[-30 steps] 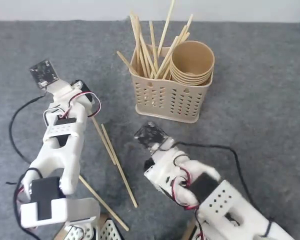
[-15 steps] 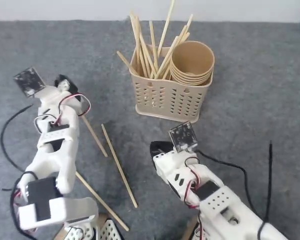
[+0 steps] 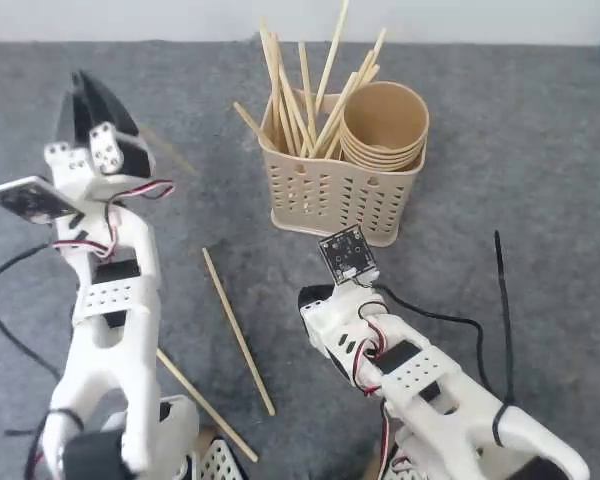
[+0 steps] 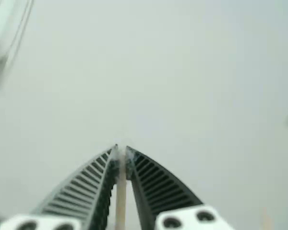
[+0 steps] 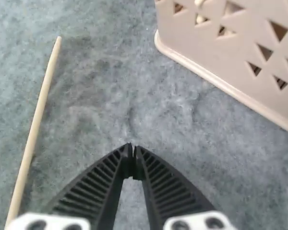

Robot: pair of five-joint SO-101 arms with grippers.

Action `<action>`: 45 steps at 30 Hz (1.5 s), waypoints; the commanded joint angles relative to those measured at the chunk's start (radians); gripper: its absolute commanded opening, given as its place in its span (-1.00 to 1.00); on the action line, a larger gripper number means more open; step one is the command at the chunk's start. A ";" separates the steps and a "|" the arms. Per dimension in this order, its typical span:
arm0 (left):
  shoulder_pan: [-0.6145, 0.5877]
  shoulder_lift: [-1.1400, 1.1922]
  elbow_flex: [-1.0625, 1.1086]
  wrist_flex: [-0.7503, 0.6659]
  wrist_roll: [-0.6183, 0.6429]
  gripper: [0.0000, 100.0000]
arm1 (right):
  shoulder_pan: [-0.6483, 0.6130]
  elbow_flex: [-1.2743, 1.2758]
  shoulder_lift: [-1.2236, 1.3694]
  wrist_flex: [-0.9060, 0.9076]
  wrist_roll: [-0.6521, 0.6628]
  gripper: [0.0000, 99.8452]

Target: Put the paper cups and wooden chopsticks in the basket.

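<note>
High view puts my left hand (image 3: 80,85) raised well left of the basket (image 3: 340,200), clenched on a chopstick (image 4: 120,191) lying along its fingers (image 4: 153,187), so the carry runs toward the basket. My right hand (image 5: 131,149), clenched on nothing, sits just before the basket, nearer the loose chopstick (image 3: 238,330).

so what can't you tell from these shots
- High view: count of stacked brown paper cups; they nest, and the beige perforated plastic basket hides their sides.
- High view: one end of the long wooden chopstick nearest the arm bases is hidden by the left arm.
- Left wrist view: the thin wooden chopstick in the left hand is cut by the frame edge.
</note>
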 commanded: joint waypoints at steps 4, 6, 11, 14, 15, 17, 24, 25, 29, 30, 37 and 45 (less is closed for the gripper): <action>0.118 -0.273 -0.320 0.339 -0.005 -0.97 | 0.013 -0.057 0.002 0.002 -0.011 -0.98; 0.166 -0.285 -0.414 0.390 -0.005 -0.97 | 0.013 -0.057 0.004 0.002 -0.011 -0.98; 0.318 -0.284 -0.598 0.489 -0.005 -0.97 | 0.013 -0.057 0.005 0.002 -0.011 -0.98; 0.413 -0.282 -0.645 0.554 -0.005 -0.97 | 0.013 -0.057 0.005 0.002 -0.011 -0.98; 0.437 -0.272 -0.651 0.563 -0.006 -0.97 | 0.013 -0.057 0.005 0.002 -0.011 -0.98; 0.465 -0.233 -0.654 0.548 -0.006 -0.97 | 0.013 -0.057 0.005 0.002 -0.011 -0.98; 0.434 -0.032 -0.654 0.431 -0.006 -0.97 | 0.015 -0.057 0.007 0.002 -0.011 -0.98; 0.428 -0.009 -0.654 0.427 -0.006 -0.97 | 0.015 -0.057 0.007 0.002 -0.011 -0.98; 0.425 0.064 -0.688 0.423 -0.006 -0.97 | 0.015 -0.058 0.007 0.002 -0.011 -0.98; 0.425 0.081 -0.699 0.423 -0.006 -0.97 | 0.015 -0.058 0.008 0.002 -0.011 -0.98; 0.425 0.106 -0.730 0.459 -0.005 -0.97 | 0.015 -0.058 0.010 0.002 -0.009 -0.98; 0.425 0.104 -0.878 0.878 -0.003 -0.50 | 0.015 -0.058 0.010 0.002 -0.009 -0.98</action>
